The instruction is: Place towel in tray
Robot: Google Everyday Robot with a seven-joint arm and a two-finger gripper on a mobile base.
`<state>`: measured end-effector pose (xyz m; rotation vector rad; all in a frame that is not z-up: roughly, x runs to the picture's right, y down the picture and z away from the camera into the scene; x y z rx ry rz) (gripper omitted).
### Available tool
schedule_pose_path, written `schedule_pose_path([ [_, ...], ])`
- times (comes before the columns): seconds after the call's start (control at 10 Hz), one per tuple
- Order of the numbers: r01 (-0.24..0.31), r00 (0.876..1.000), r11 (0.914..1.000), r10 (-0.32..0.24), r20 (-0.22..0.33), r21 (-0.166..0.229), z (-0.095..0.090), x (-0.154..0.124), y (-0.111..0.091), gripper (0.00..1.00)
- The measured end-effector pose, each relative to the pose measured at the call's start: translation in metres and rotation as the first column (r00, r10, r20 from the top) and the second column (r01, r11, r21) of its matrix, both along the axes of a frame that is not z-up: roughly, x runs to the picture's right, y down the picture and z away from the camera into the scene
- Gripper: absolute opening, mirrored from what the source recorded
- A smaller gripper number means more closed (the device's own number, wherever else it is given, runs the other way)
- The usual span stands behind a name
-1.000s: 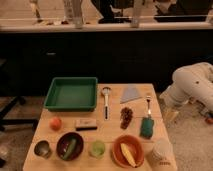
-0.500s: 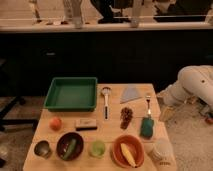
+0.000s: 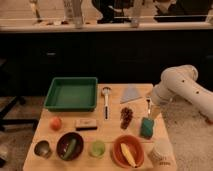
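Pincer (image 3: pixel 154 113): at the right side of the counter (image 3: pixel 107 131), hanging from the white arm above a teal-handled fork (image 3: pixel 147 126); jaws apart, nothing held. Towel (image 3: pixel 132 94): lying flat on the counter, near the far edge, just left of the pincer and not touching it. Tray (image 3: pixel 71 80): at the far left of the counter, well apart from the towel, with a spoon (image 3: pixel 105 100) lying between them.
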<state>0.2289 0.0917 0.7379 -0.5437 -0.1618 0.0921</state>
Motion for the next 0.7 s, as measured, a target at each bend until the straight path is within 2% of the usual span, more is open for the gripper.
schedule_pose_path([
  [0.4,0.039,0.999,0.9992,-0.039,0.021,0.004,0.024,-0.031,-0.012,0.80],
  [0.5,0.029,0.999,0.9996,-0.029,0.023,0.007,0.032,-0.031,-0.019,0.80],
  [0.7,0.027,0.999,0.9996,-0.027,0.027,0.008,0.034,-0.031,-0.021,0.80],
])
